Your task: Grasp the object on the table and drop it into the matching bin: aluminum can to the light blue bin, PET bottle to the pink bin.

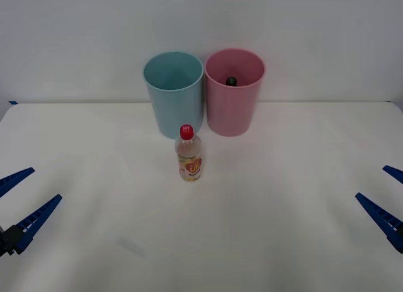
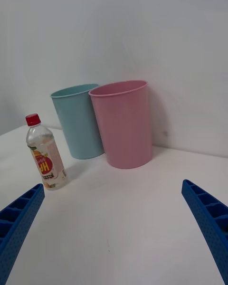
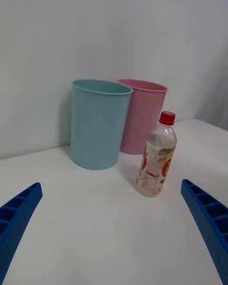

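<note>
Bins: the light blue bin (image 1: pixel 174 92) and the pink bin (image 1: pixel 233 90) are placed side by side at the far edge of the table (image 1: pixel 283 229), against the wall, the blue one on the robot's left.
Inside pink bin: a small dark round thing (image 1: pixel 231 81) is seen near the bottom.
PET bottle (image 1: pixel 189 153): it is stood upright on the table, just in front of the light blue bin, with the red cap on.
Path: nothing is placed between the bottle and either gripper.
Left gripper (image 1: pixel 17 199): it is kept raised at the left edge, jaws spread wide, well apart from the bottle.
Right gripper (image 1: pixel 385 196): it is kept at the right edge, jaws spread wide, well apart from the bottle.
</note>
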Motion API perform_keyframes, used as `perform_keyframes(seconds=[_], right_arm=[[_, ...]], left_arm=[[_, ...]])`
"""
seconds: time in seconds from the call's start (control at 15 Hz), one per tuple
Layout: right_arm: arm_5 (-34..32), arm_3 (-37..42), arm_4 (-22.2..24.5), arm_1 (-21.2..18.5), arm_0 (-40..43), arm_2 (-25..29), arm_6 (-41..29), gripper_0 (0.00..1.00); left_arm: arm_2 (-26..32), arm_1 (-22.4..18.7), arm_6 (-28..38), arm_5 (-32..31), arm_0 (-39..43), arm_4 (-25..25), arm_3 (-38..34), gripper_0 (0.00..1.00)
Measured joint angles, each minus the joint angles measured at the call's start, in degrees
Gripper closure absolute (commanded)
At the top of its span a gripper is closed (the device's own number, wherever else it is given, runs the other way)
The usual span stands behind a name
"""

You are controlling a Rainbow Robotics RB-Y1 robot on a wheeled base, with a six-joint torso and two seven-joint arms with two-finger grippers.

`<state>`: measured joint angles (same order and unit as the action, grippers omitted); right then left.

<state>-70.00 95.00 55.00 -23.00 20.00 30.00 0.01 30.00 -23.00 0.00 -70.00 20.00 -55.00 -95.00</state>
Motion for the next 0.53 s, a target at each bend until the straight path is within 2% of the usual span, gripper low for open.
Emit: perform_keyframes(seconds=[0.2,0.53], right_arm=[[0.0,-0.4,0.3,-0.1,0.3,0.2,-0.1,0.0],[0.4,-0.1,-0.5,-2.5,0.2,-1.8,-0.2,0.0]], left_arm=[[0.0,0.0,0.0,0.0,0.0,0.0,0.0,0.0],[0.0,0.0,0.0,0.0,0.0,0.0,0.0,0.0]])
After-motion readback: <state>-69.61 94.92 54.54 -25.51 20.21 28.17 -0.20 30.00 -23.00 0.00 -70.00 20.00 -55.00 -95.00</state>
